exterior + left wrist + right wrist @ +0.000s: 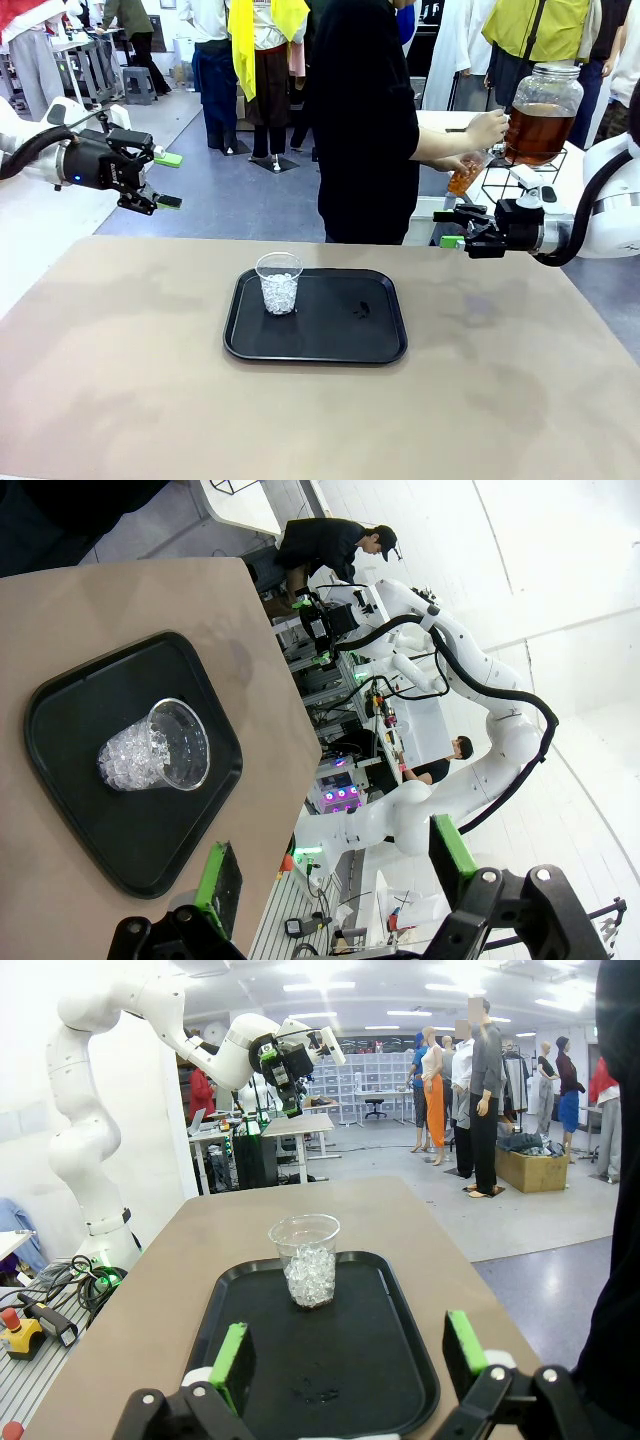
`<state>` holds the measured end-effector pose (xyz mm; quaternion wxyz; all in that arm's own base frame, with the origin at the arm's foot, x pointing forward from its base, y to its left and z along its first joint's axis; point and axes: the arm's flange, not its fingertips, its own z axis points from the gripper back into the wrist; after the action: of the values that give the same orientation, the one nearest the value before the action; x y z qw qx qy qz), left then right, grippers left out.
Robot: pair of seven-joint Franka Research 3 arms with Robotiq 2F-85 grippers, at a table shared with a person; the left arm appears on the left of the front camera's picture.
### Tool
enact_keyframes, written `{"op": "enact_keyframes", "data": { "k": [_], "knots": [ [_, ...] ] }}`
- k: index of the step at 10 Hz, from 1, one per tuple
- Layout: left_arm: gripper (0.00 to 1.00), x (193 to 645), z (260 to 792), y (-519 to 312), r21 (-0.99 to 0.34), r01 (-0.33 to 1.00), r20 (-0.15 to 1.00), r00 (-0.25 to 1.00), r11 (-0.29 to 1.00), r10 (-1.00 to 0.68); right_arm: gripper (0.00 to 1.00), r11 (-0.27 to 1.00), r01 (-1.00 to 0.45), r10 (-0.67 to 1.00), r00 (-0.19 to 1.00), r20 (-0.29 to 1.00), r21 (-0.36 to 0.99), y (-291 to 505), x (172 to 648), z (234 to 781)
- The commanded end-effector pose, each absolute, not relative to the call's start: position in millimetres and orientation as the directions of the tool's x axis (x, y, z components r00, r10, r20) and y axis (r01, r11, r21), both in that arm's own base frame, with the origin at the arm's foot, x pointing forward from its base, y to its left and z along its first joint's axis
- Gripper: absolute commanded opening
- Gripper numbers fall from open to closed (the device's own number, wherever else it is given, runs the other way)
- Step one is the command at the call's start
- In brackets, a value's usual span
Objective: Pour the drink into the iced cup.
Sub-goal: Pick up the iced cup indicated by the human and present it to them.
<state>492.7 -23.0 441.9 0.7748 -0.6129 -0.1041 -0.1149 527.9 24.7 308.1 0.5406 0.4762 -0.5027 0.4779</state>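
My left tool (165, 180) hangs at the far left, raised off the surface (120, 380), its green pads spread apart with nothing between them. My right tool (450, 228) hovers at the far right, jaws wide and empty, pointing left toward the middle. The iced cup (279, 283), clear and about half full of ice, stands upright on the left part of a black tray (240, 340) in the middle of the surface. The drink (538, 135) sits in a large lidded glass jar (548, 80) on a wire stand (500, 185) beyond the far right corner. A person's hand (487, 128) is at the jar, and a second clear cup (465, 177) holding amber liquid is held just below it.
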Motion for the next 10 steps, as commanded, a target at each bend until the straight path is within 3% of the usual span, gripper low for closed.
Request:
{"op": "enact_keyframes", "data": {
  "k": [1,10],
  "knots": [
    [1.00,492.4,443.5,-23.4,-0.923,0.315,0.311,0.949,0.221,-0.052,1.00,0.088,-0.996,0.038,0.035,0.999,0.031,24.6,531.9,311.0],
    [1.00,492.4,443.5,-23.4,-0.923,0.315,0.311,0.949,0.221,-0.052,1.00,0.088,-0.996,0.038,0.035,0.999,0.031,24.6,531.9,311.0]
  ]
}}
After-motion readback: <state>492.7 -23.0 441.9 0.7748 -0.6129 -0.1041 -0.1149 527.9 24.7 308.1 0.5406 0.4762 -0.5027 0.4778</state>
